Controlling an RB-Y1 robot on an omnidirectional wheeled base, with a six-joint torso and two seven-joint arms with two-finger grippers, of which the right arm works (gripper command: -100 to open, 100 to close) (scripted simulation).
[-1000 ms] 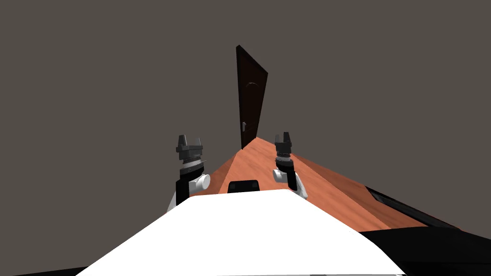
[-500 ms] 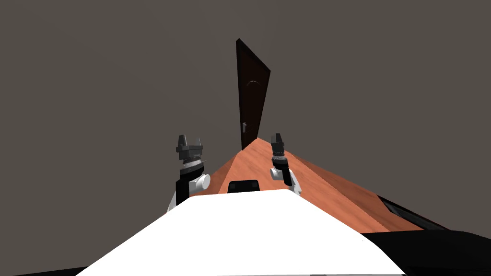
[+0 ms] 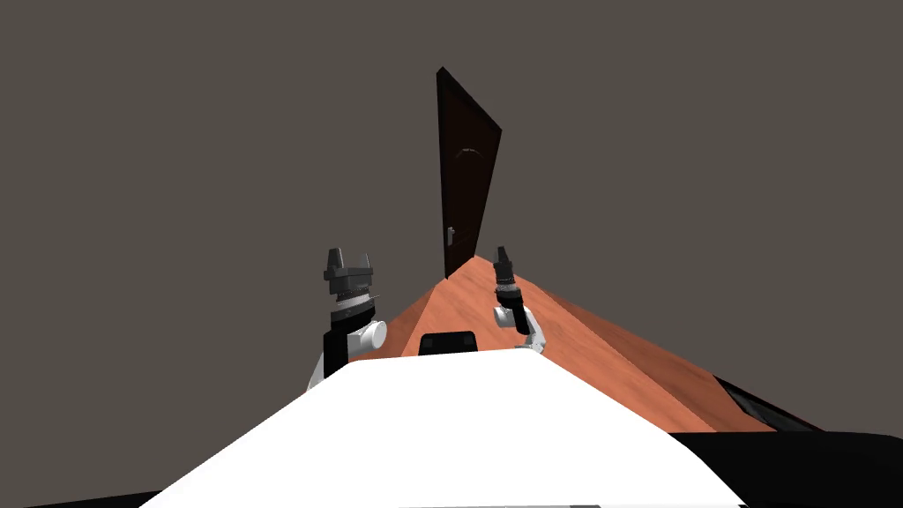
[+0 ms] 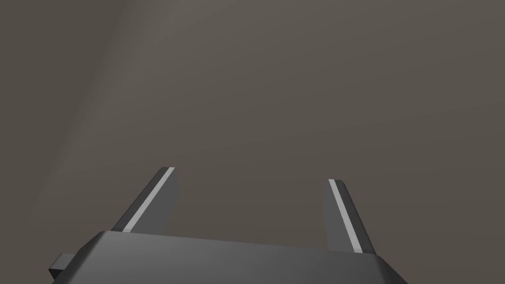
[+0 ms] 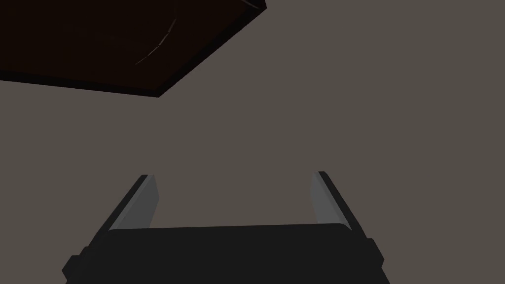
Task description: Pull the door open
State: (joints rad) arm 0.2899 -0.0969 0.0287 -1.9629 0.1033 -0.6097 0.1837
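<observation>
Door [image 3: 466,176] untouched; grippers clear of it.
The dark door is found at the far end of the reddish floor [image 3: 573,335], a small pale handle [image 3: 450,235] low on it; whether it is ajar cannot be settled. The right gripper [image 3: 503,257] is held just right of the door's foot, fingers spread wide, nothing gripped. The left gripper [image 3: 347,262] is held well left of the door, likewise spread and empty.
</observation>
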